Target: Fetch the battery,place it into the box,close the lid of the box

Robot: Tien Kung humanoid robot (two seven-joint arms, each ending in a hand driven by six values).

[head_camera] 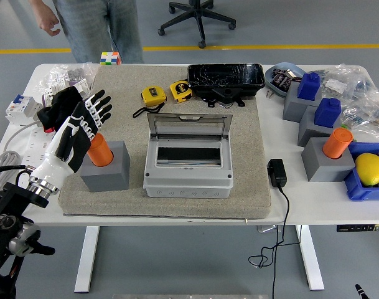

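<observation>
Left hand (77,128) fingers spread, holding nothing | beside orange cylindrical battery (100,151) | box (188,163) lid up

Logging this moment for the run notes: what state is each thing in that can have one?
box: open.
lid: raised, upright at the back.
orange battery: standing in its grey holder, not grasped.
left hand: fingers spread, beside the battery.
second orange battery: seated in its grey holder.

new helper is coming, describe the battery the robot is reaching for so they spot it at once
Start at the grey mat and its open box. Left of the box stands a grey block holding an orange battery, beside the left hand. The other orange battery stands off the mat, far right.
</observation>
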